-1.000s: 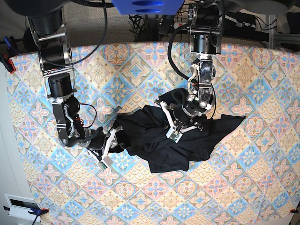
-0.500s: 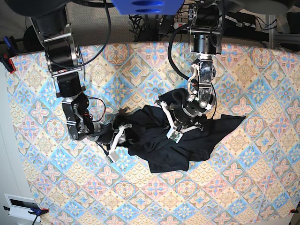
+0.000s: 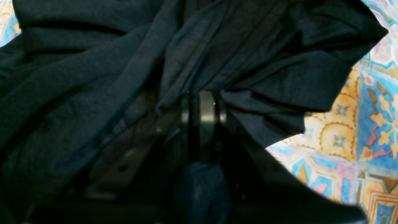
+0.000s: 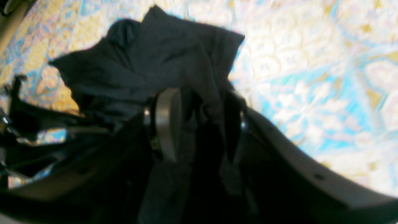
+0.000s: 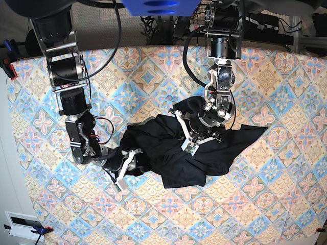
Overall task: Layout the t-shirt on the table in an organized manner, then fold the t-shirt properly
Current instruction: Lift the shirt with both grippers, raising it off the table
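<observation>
Black t-shirt (image 5: 194, 150) crumpled at centre of bench (image 5: 265, 204), long axis running lower left to right of frame. Left pincer (image 5: 198, 133) clenched on fabric near garment's middle. Right pincer (image 5: 130, 164) at lower-left edge, fabric lying between its partly spread jaws; firm grasp cannot be confirmed. Spreading likely requires pulling both points apart along that axis.

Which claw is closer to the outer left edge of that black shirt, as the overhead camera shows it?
The right claw. It sits at that edge of the t-shirt, with cloth between its jaws. The left claw is shut on cloth near the crumpled middle.
</observation>
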`<action>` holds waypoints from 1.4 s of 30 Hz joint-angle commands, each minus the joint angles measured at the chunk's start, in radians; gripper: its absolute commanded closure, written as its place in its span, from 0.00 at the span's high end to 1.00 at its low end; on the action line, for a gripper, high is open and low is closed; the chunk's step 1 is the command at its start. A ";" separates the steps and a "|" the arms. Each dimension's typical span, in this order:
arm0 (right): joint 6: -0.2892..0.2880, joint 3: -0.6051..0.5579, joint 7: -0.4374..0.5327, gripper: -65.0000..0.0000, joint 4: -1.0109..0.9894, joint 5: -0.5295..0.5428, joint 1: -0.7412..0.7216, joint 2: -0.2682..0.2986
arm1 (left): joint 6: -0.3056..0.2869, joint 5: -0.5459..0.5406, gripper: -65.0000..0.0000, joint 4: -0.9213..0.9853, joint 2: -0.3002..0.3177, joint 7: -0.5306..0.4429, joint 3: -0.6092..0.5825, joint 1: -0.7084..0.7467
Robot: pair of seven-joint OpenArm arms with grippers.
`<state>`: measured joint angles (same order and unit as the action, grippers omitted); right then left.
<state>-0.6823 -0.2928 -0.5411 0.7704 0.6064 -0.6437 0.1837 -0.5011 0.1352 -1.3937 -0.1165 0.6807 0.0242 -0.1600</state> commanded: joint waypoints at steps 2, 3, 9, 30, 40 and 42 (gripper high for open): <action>-0.009 0.005 0.039 0.35 -0.012 -0.049 -0.040 0.006 | -0.001 -0.007 0.00 -0.019 -0.005 -0.019 -0.004 -0.019; -0.009 0.007 0.045 0.35 -0.029 -0.070 -0.040 0.006 | -0.001 -0.007 0.00 -0.019 -0.005 -0.019 -0.004 -0.019; -0.009 0.007 0.074 0.35 -0.099 -0.089 -0.040 0.006 | -0.001 -0.007 0.00 -0.019 -0.005 -0.019 -0.004 -0.019; -0.009 0.005 0.069 0.00 -0.093 -0.089 -0.040 0.006 | -0.001 -0.007 0.00 -0.019 -0.005 -0.019 -0.004 -0.019; -0.007 0.011 0.066 0.00 0.021 -0.090 -0.041 0.036 | -0.001 -0.007 0.00 -0.109 -0.005 -0.017 -0.002 -0.051; -0.004 0.013 0.051 0.00 0.067 -0.090 -0.055 0.058 | -0.001 -0.007 0.00 -0.135 -0.007 0.010 -0.002 -0.082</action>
<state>-0.6849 -0.2893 -0.5114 0.8192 0.5007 -0.6540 0.2291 -0.5060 0.1383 -1.5051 -0.1169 0.7136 0.0246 -0.2123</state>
